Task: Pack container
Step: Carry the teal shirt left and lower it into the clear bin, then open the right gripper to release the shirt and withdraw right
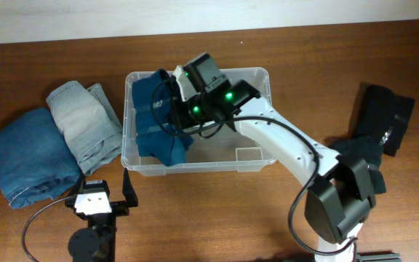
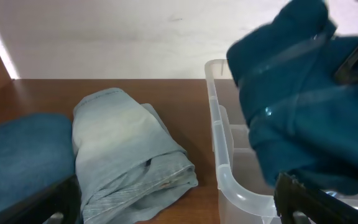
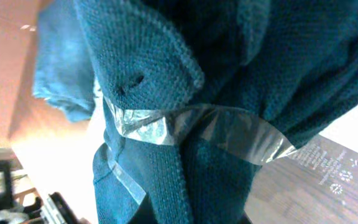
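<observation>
**Inspector:** Right jaws, state and load?

**Examiner:** Closed together on the teal knit garment (image 1: 162,138). Their wrist view shows mostly knit at close range. A clear tape band (image 3: 197,127) wraps the bundle, presumably to keep the fold from opening while carried.

**Inspector:** Where is the container relative to them?

**Examiner:** The container (image 1: 247,71) lies directly beneath and around them. The garment hangs over its end on the robot's left, partly above the rim. I cannot tell whether its lower edge rests on the floor of the bin. I judge that it is held to that end to leave the rest of the bin open for further items.

**Inspector:** Left jaws?

**Examiner:** Fully apart and empty, raised over the surface (image 1: 195,218), just outside the container's near wall. They appear parked clear of the working arm.

**Inspector:** What lies further out?

**Examiner:** The pale folded jeans (image 1: 86,124) are straight ahead of the left jaws, beside the container's outer wall. The dark blue jeans (image 1: 28,156) touch their far side. A black garment (image 1: 384,116) lies well apart, out beyond the right arm. All three appear to be waiting to be packed.

**Inspector:** Risk?

**Examiner:** The bundle could catch on the rim or slump open when let go.
</observation>
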